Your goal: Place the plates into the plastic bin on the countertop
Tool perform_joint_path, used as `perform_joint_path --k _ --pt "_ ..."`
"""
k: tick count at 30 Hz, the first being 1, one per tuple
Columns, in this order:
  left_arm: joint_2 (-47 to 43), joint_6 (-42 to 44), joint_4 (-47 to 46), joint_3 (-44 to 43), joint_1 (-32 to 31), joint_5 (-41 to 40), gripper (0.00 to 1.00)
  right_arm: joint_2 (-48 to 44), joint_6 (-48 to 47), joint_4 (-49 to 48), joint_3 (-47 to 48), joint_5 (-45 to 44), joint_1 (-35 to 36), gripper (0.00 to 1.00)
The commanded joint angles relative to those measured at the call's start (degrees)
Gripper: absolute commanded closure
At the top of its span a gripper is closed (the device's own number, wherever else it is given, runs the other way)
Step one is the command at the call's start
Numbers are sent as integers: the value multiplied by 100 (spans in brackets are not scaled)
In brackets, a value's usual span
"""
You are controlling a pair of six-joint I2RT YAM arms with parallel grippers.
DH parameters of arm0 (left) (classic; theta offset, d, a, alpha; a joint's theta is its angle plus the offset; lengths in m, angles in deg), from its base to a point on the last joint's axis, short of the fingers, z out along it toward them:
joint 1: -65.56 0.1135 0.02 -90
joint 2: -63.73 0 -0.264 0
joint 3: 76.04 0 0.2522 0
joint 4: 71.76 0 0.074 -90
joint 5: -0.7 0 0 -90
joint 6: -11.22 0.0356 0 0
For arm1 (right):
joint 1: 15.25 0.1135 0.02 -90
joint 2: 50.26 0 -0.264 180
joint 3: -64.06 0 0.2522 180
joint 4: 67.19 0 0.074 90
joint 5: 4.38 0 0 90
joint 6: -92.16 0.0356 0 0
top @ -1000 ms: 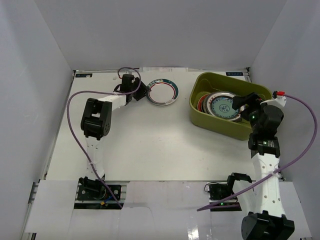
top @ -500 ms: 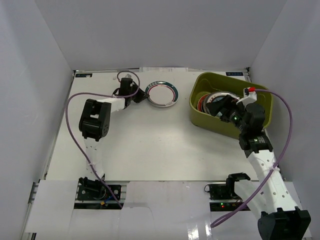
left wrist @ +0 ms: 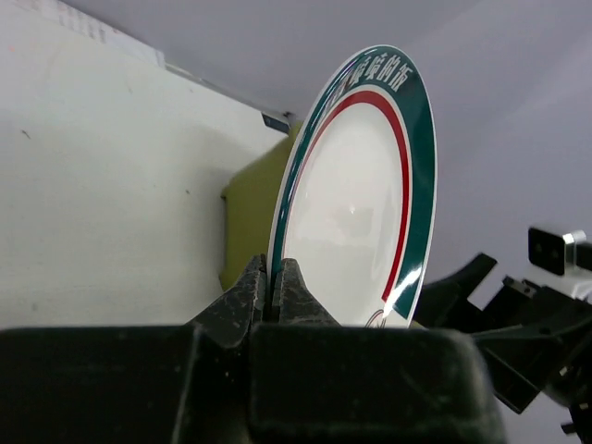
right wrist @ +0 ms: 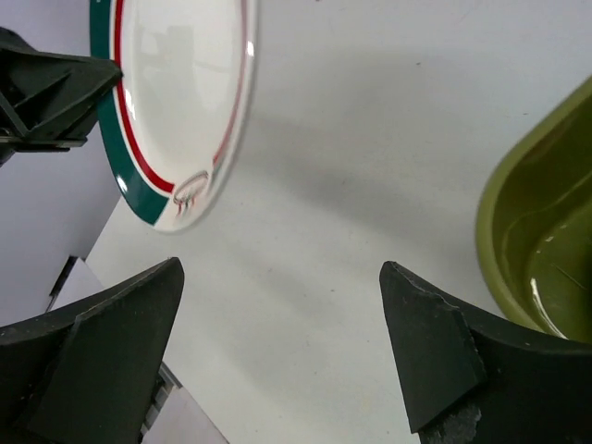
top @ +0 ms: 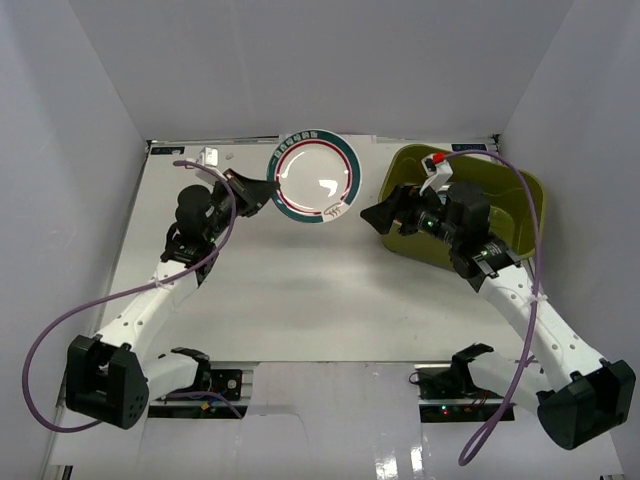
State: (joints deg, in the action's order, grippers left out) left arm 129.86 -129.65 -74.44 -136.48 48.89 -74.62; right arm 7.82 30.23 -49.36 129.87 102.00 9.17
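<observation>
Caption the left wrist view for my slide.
Left tool shut on the rim of a green-and-red-banded round white plate, olive-green plastic bin behind.

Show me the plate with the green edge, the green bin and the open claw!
plate [top: 313,178]: top view, its white middle.
plastic bin [top: 517,205]: top view, its inside wall on the right.
right gripper [right wrist: 279,268]: right wrist view, midway between its open fingertips.

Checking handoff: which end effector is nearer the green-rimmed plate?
Left. The left end effector clamps the green-rimmed plate by its rim; the right end effector hangs open beside it, apart.
</observation>
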Motion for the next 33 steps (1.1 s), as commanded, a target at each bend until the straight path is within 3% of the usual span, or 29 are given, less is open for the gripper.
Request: perform_joint_path --k 1,8,10,11,16,17,18,20,21,23,24,25,28,33 --pt "-213 34 98 273 -117 378 100 97 -180 -249 332 137 317 8" --pt "-619 51 256 334 -214 703 100 220 128 -740 95 190 379 6" --pt "-654 34 239 308 -293 895 100 343 207 -777 77 68 405 2" --pt "-680 25 238 308 -311 949 100 379 216 -777 42 -20 414 13" --pt "-908 42 273 299 -355 1265 100 467 312 -742 33 -609 414 35" --pt "-961 42 308 291 -364 1344 100 441 356 -759 33 -662 414 71" --pt "-970 86 352 273 -355 1371 96 406 391 -803 16 -776 405 84" --pt "-979 209 799 107 -355 1302 81 204 444 -917 -20 -1047 405 92" --pt "-988 392 975 36 -355 1275 52 134 436 -926 -20 -1267 396 92" --pt "-1049 630 1581 -209 -355 1222 26 -112 331 -795 24 -1697 370 92" --pt "-1136 988 1879 -315 -364 1135 6 -244 226 -716 68 -2170 248 92" --pt "-1207 1200 2395 -412 -364 1073 2 -315 181 -524 138 -2322 125 92" --pt "-1593 2097 3433 -667 -364 477 2 -570 119 -338 121 -2683 -638 92" --pt "-2549 3003 4228 -169 -364 -779 2 -580 382 -241 -63 -2518 -2368 92"
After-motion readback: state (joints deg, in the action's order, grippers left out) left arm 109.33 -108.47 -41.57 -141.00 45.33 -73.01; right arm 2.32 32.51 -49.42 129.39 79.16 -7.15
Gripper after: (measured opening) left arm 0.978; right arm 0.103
